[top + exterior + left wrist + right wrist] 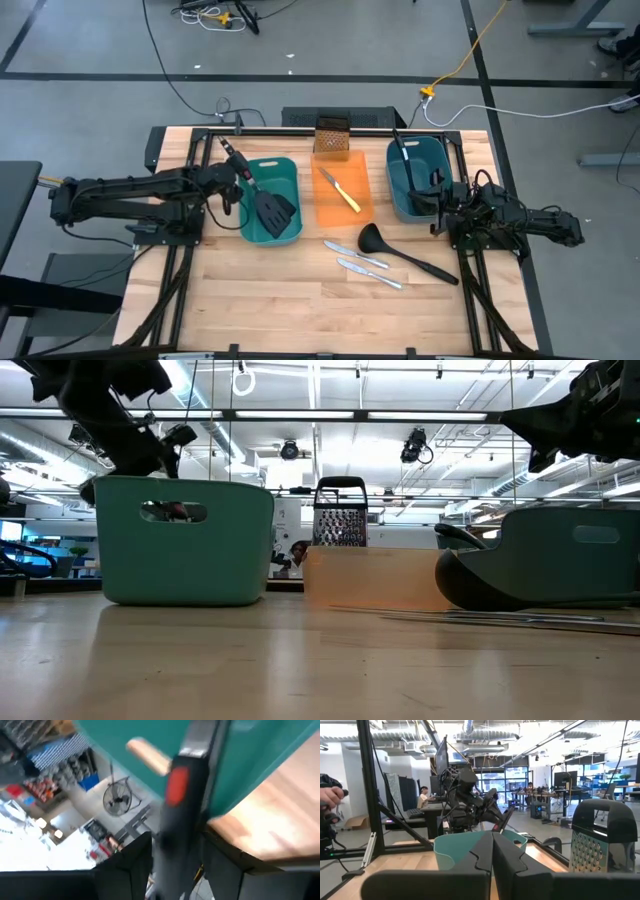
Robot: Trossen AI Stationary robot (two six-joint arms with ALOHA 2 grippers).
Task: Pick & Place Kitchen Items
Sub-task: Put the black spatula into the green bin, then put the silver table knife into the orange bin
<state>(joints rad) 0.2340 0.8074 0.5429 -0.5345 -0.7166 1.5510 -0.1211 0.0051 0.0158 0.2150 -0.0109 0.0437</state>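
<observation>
Taking the orange tray (344, 205) at the middle of the desk (280, 300) as the landmark: nearest the front edge, just in front of the tray, lie two silver table knives (362, 262) side by side, with a black ladle (400, 252) beside them, seemingly waiting their turn. On the tray itself rests a small yellow-handled knife (342, 191). Beside the tray on the left arm's side stands a teal tub (272, 200) with a black slotted spatula (270, 203) standing head down in it, its red-marked handle leaning out. The left claw (232, 168) sits at that handle with its fingers partly parted, apparently closing, arm stretched low across the desk. Opposite, the right claw (438, 205) rests clenched and empty by the second tub (416, 177), which holds another utensil. Behind the tray stands a box grater (332, 133).
</observation>
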